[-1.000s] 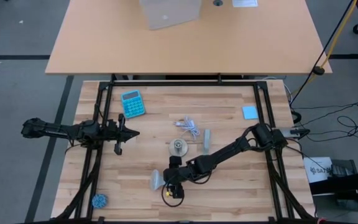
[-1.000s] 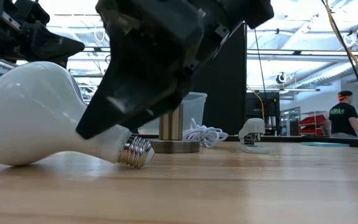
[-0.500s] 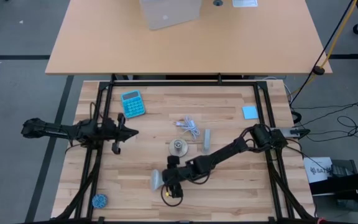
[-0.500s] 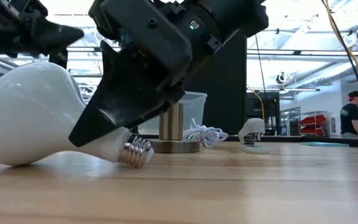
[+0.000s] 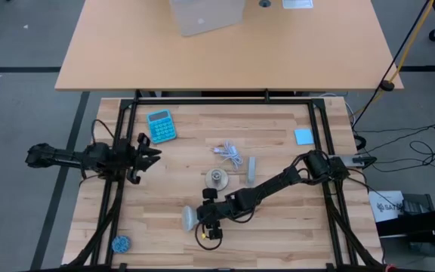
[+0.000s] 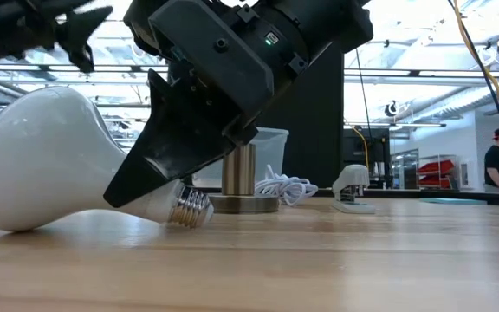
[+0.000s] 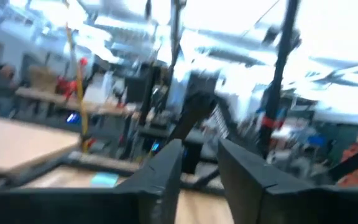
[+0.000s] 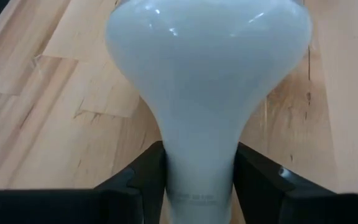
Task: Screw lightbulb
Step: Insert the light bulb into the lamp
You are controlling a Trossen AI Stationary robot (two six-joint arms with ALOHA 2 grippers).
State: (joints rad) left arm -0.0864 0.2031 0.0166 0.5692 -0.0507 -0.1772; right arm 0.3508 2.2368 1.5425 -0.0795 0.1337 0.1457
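- Lying on its side on the pale wood-plank table, the bulb is glossy white, with a fat rounded dome tapering to a narrow neck and a ribbed silvery screw base.
- It sits toward 6 o'clock on the table, dome pointing to 9 o'clock.
- The right gripper has its dark fingers flanking the neck and touching it on both sides, grasping the bulb just above the screw base.
- The socket, a round metal disc with a short upright cylinder, stands near the middle, at 1 o'clock from the bulb, with a coiled white cord beyond it.
- The left gripper hangs above the 9 o'clock side, fingers slightly parted, holding nothing.
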